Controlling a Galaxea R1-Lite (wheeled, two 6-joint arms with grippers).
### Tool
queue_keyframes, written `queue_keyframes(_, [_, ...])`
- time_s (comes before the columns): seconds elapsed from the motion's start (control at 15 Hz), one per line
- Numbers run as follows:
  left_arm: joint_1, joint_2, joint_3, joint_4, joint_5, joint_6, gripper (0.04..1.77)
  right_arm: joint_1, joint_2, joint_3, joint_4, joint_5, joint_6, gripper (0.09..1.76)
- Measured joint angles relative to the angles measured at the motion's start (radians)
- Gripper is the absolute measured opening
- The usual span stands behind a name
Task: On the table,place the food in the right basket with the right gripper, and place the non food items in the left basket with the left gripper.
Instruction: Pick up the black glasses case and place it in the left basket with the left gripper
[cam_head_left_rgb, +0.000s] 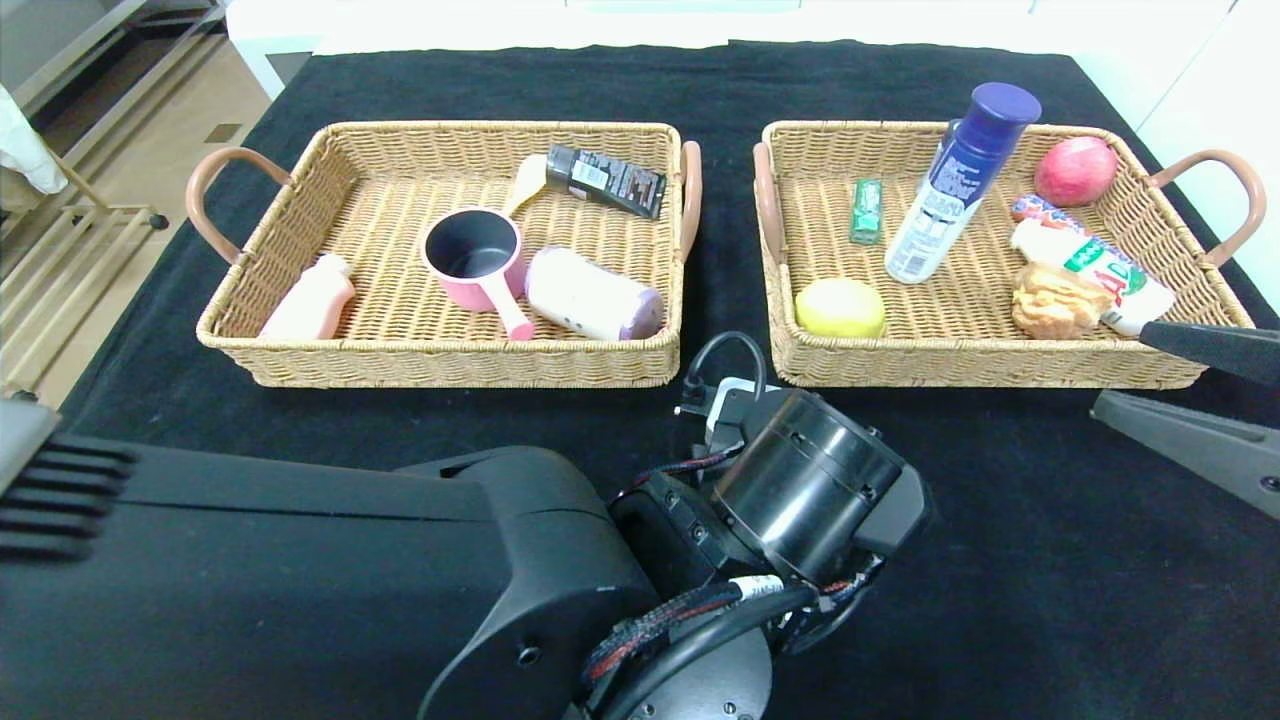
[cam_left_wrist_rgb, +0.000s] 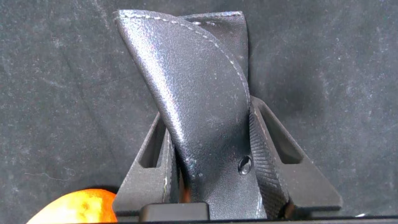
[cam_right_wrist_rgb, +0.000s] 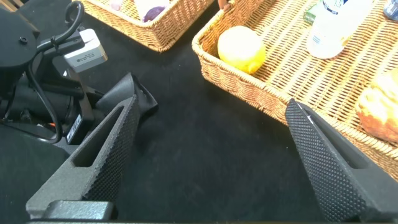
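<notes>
Left wrist view gives the story: the left gripper (cam_left_wrist_rgb: 211, 186) has its fingers (cam_left_wrist_rgb: 152, 165) pinching in on the black pouch (cam_left_wrist_rgb: 193, 93), which stands on edge between them on the table (cam_left_wrist_rgb: 50, 93), an orange (cam_left_wrist_rgb: 78, 208) just beside it. In the head view that arm sits low at six o'clock, in front of the gap between the baskets, its fingertips hidden under the wrist. The left basket (cam_head_left_rgb: 300, 355) waits at eleven o'clock, already holding the saucepan (cam_head_left_rgb: 475, 260) and canister (cam_head_left_rgb: 595, 295). The right gripper (cam_right_wrist_rgb: 205, 162) hovers at three o'clock, fingers spread wide and empty, beside the right basket (cam_right_wrist_rgb: 249, 87). Best now, I'd say: squeeze firmly, lift straight, clear the rim before swinging left.
</notes>
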Motion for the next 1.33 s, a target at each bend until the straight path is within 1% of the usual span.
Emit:
queue_keyframes(0.93, [-0.014,-0.003,0.015,-0.002,-0.004,-0.003,0.70,0.007,0.002,0.002,-0.002,0.000,0.002,1.71])
queue_keyframes(1.07, [-0.016,-0.024,0.025,-0.004,-0.017,-0.002,0.69,0.006,-0.001,0.000,-0.002,0.000,0.004,1.71])
queue_keyframes(1.2, [-0.022,-0.065,0.031,-0.011,-0.055,-0.002,0.69,0.006,0.000,-0.001,-0.002,0.000,0.004,1.71])
queue_keyframes(1.33, [-0.023,-0.113,0.036,-0.045,-0.082,-0.001,0.68,0.006,0.002,0.000,-0.001,0.000,0.004,1.71])
